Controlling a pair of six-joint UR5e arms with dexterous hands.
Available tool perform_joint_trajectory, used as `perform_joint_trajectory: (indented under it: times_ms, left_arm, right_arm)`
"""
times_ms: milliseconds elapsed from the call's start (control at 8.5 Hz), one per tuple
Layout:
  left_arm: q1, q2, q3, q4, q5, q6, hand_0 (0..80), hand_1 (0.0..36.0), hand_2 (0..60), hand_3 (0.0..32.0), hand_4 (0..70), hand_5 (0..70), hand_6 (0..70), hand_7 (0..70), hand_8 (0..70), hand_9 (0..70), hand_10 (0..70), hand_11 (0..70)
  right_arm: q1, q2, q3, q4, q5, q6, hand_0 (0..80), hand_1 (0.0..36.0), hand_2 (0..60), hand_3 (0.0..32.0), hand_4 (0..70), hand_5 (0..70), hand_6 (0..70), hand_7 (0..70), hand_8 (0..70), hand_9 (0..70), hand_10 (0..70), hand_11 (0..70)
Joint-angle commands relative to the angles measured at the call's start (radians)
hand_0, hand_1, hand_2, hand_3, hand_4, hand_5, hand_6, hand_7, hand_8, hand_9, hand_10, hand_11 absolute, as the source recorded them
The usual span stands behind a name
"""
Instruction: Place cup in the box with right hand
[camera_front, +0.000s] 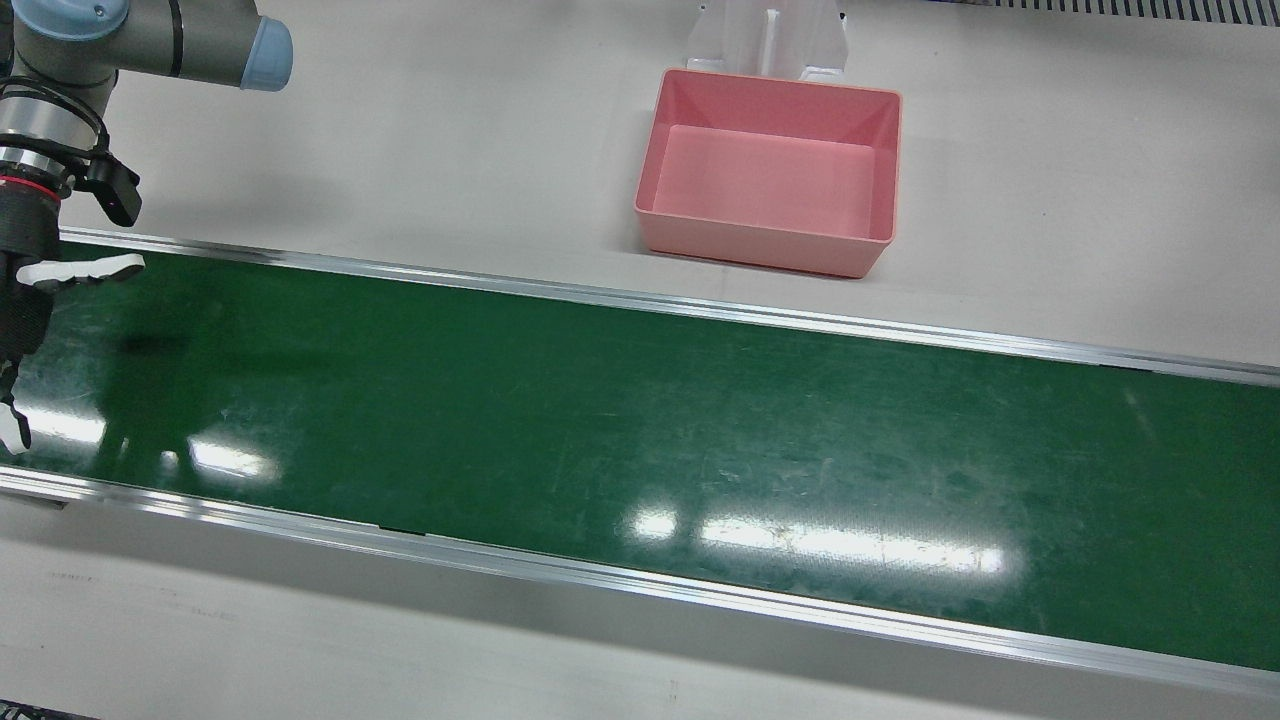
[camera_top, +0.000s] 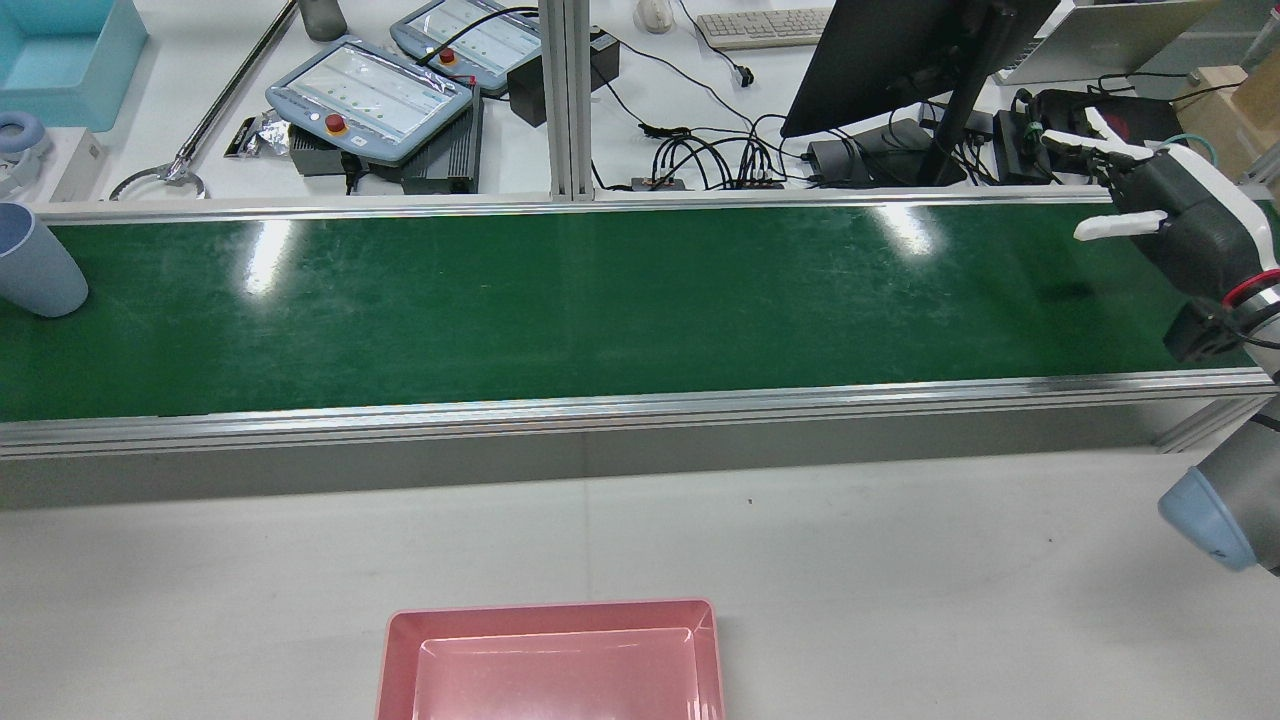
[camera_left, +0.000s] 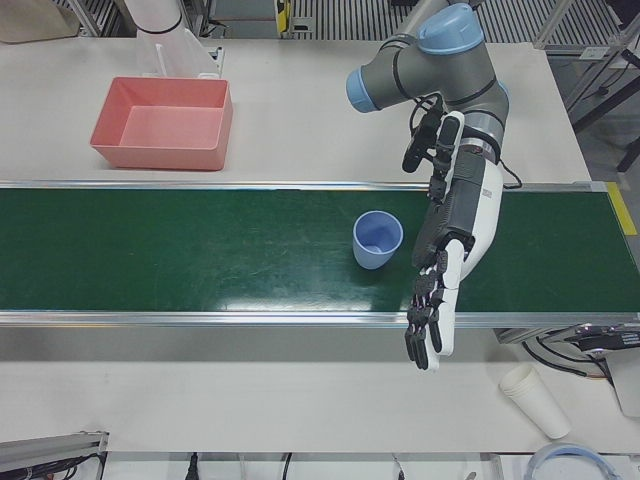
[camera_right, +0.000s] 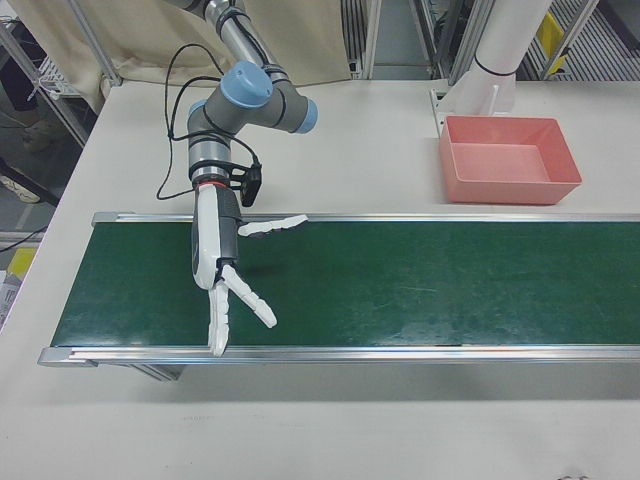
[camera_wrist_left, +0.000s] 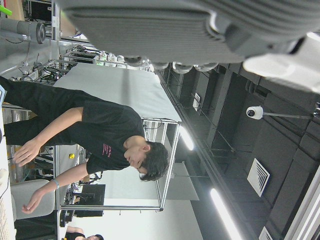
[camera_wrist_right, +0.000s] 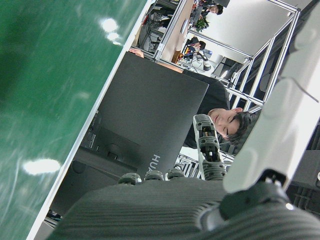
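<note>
A light blue cup (camera_left: 377, 239) stands upright on the green belt (camera_left: 200, 250); in the rear view it shows at the far left edge (camera_top: 35, 262). The pink box (camera_front: 765, 236) sits empty on the white table beside the belt, also in the rear view (camera_top: 550, 608) and the right-front view (camera_right: 510, 190). My right hand (camera_right: 225, 270) is open, fingers spread, above the far end of the belt, far from the cup; it also shows in the front view (camera_front: 25, 290) and rear view (camera_top: 1170, 210). My left hand (camera_left: 450, 255) is open and empty, raised higher than the cup, off to its side.
A white paper cup (camera_left: 535, 400) lies on the table in front of the belt. Teach pendants (camera_top: 370, 100), a monitor (camera_top: 890, 50) and cables stand beyond the belt. A white pedestal (camera_front: 765, 35) stands behind the box. Aluminium rails (camera_front: 640, 300) edge the belt.
</note>
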Motion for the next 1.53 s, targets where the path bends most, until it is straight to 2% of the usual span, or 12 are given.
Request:
perform_joint_trajectory:
  times_ms: [0, 235, 353, 706, 824, 941, 1059, 1176, 1412]
  left_arm:
    - [0.001, 0.002, 0.000, 0.001, 0.000, 0.000, 0.0, 0.0, 0.0, 0.0, 0.0, 0.0, 0.0, 0.0, 0.0, 0.0, 0.0, 0.0]
    - [0.000, 0.000, 0.000, 0.001, 0.001, 0.000, 0.0, 0.0, 0.0, 0.0, 0.0, 0.0, 0.0, 0.0, 0.0, 0.0, 0.0, 0.0]
    - [0.001, 0.000, 0.000, 0.001, 0.000, 0.000, 0.0, 0.0, 0.0, 0.0, 0.0, 0.0, 0.0, 0.0, 0.0, 0.0, 0.0, 0.0]
    - [0.001, 0.000, 0.000, 0.001, 0.000, 0.000, 0.0, 0.0, 0.0, 0.0, 0.0, 0.0, 0.0, 0.0, 0.0, 0.0, 0.0, 0.0]
    - [0.001, 0.000, 0.000, -0.001, 0.000, 0.000, 0.0, 0.0, 0.0, 0.0, 0.0, 0.0, 0.0, 0.0, 0.0, 0.0, 0.0, 0.0]
    - [0.001, 0.000, 0.000, -0.001, 0.000, 0.000, 0.0, 0.0, 0.0, 0.0, 0.0, 0.0, 0.0, 0.0, 0.0, 0.0, 0.0, 0.0]
    - [0.001, 0.002, 0.000, -0.001, 0.000, 0.000, 0.0, 0.0, 0.0, 0.0, 0.0, 0.0, 0.0, 0.0, 0.0, 0.0, 0.0, 0.0]
    - [0.000, 0.000, 0.000, -0.001, 0.000, 0.000, 0.0, 0.0, 0.0, 0.0, 0.0, 0.0, 0.0, 0.0, 0.0, 0.0, 0.0, 0.0]
    - [0.000, 0.000, 0.000, -0.001, 0.001, 0.000, 0.0, 0.0, 0.0, 0.0, 0.0, 0.0, 0.0, 0.0, 0.0, 0.0, 0.0, 0.0]
  right_arm:
    - [-0.001, 0.002, 0.003, 0.013, 0.002, 0.006, 48.9, 8.2, 0.0, 0.0, 8.2, 2.8, 0.0, 0.0, 0.0, 0.0, 0.0, 0.0]
    - [-0.001, 0.002, 0.007, 0.016, 0.004, 0.007, 49.0, 8.8, 0.0, 0.0, 9.3, 2.9, 0.8, 0.0, 0.0, 0.0, 0.0, 0.0]
    - [-0.001, 0.002, 0.006, 0.016, 0.004, 0.007, 48.2, 10.9, 5.2, 0.0, 6.8, 3.0, 0.6, 0.0, 0.0, 0.0, 0.0, 0.0]
    - [-0.004, 0.001, 0.000, 0.053, 0.008, 0.007, 48.6, 9.1, 0.0, 0.0, 8.2, 3.1, 0.6, 0.0, 0.0, 0.0, 0.0, 0.0]
    - [-0.005, 0.001, -0.001, 0.059, 0.008, 0.007, 47.7, 11.0, 5.5, 0.0, 6.1, 3.2, 0.5, 0.0, 0.0, 0.0, 0.0, 0.0]
    - [-0.011, 0.001, 0.001, 0.058, 0.008, 0.006, 48.2, 10.1, 2.8, 0.0, 6.3, 3.3, 0.6, 0.0, 0.0, 0.0, 0.0, 0.0]
    - [-0.019, 0.001, 0.000, 0.056, 0.008, 0.001, 47.3, 11.8, 8.0, 0.0, 4.9, 3.3, 0.6, 0.0, 0.0, 0.0, 0.0, 0.0]
    - [-0.027, 0.002, -0.002, 0.056, 0.008, 0.001, 48.4, 9.3, 2.4, 0.0, 6.3, 3.1, 0.2, 0.0, 0.0, 0.0, 0.0, 0.0]
    - [-0.059, 0.004, -0.005, 0.054, 0.013, 0.001, 48.7, 9.7, 2.3, 0.0, 5.3, 3.2, 0.0, 0.0, 0.0, 0.0, 0.0, 0.0]
